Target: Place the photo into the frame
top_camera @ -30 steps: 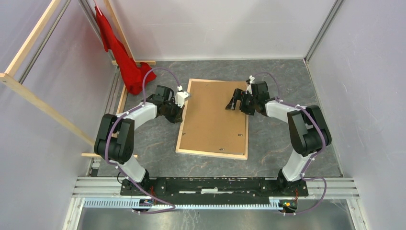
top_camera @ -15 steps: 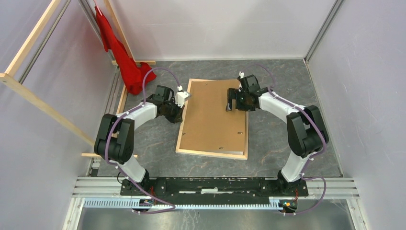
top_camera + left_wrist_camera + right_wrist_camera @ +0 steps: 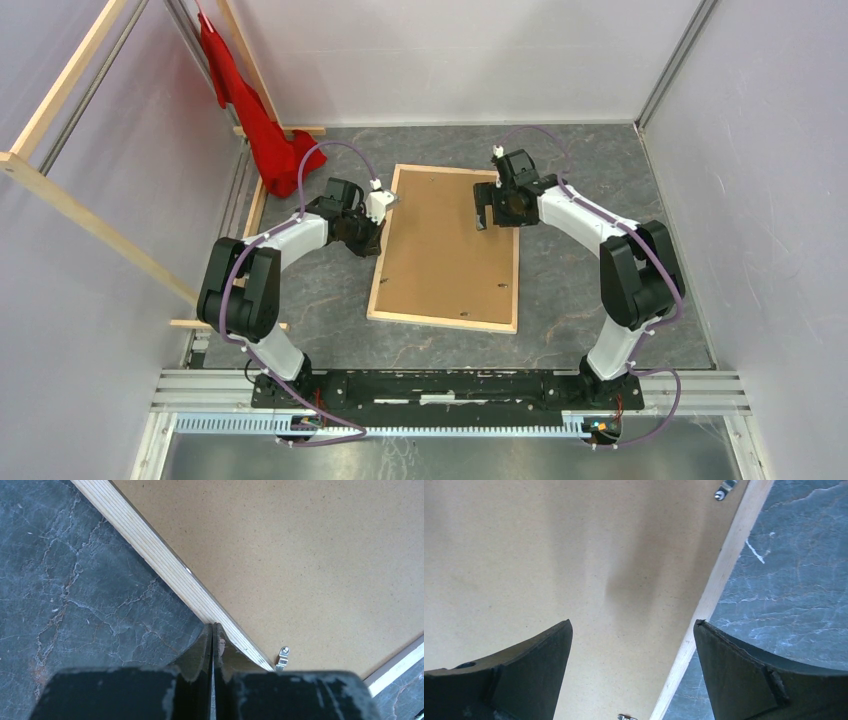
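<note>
While the left arm has stayed just where it was a second ago, the right arm has swung a little toward the far edge of the table (image 3: 590, 180) and a little to the left.

The frame (image 3: 440, 321) lies flat in the middle of the table with its pale wood side up. It is turned a bit, so its far end leans to the right. It has not moved. A brown backing board (image 3: 445, 240) sits inside it and fills it from rail to rail. A small metal clip (image 3: 283, 658) lies on the board by the left rail.

The left gripper (image 3: 214, 630) is closed tight, finger against finger, with nothing between them. Its tips are right at the outer side of the frame's left rail. I cannot tell if they push on it.

The right gripper (image 3: 634, 624) is spread as wide as it goes and holds nothing. It is over the far right part of the frame. One finger is above the board, the other is above the table, and the right rail runs between them. A second ago it was a little lower.

A red cloth (image 3: 250, 110) hangs at the far left corner.
</note>
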### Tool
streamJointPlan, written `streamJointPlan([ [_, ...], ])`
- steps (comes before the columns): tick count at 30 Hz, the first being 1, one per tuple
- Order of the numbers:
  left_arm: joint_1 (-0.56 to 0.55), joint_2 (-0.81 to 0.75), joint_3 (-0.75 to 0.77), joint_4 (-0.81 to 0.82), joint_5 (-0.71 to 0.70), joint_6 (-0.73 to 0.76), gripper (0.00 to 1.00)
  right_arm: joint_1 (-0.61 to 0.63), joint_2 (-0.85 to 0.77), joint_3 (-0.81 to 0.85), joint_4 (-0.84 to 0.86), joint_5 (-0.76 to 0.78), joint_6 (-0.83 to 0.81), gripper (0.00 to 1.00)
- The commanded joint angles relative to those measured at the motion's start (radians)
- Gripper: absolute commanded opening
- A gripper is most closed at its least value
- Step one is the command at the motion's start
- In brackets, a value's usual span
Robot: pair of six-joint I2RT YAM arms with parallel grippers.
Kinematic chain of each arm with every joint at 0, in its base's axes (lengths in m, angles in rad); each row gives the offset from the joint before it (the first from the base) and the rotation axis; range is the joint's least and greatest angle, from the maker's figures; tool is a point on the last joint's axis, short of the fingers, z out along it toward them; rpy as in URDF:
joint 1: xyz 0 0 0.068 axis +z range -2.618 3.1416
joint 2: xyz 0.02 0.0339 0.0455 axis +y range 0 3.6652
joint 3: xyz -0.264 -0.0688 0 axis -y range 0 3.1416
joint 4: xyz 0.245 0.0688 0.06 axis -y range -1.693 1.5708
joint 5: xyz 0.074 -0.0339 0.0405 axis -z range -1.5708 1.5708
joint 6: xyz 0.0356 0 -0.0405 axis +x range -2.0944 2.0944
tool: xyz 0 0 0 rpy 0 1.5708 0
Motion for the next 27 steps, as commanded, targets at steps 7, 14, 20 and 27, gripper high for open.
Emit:
streamJointPlan([
  [7,-0.007,0.009,0.012,-0.041,0.017,0.024,0.06,0.003,-0.052,-0.047,0.120,-0.137,0.028,0.98],
  [14,0.010,0.013,0.041,-0.048,0.022,0.012,0.05,-0.041,-0.166,-0.107,0.195,-0.134,0.059,0.98],
  [20,0.054,0.046,0.113,-0.066,0.038,0.009,0.05,-0.137,-0.234,-0.149,0.251,-0.074,0.053,0.98],
  [27,0.055,0.064,0.125,-0.055,0.039,0.001,0.06,-0.174,-0.157,-0.138,0.358,-0.040,0.031,0.82],
])
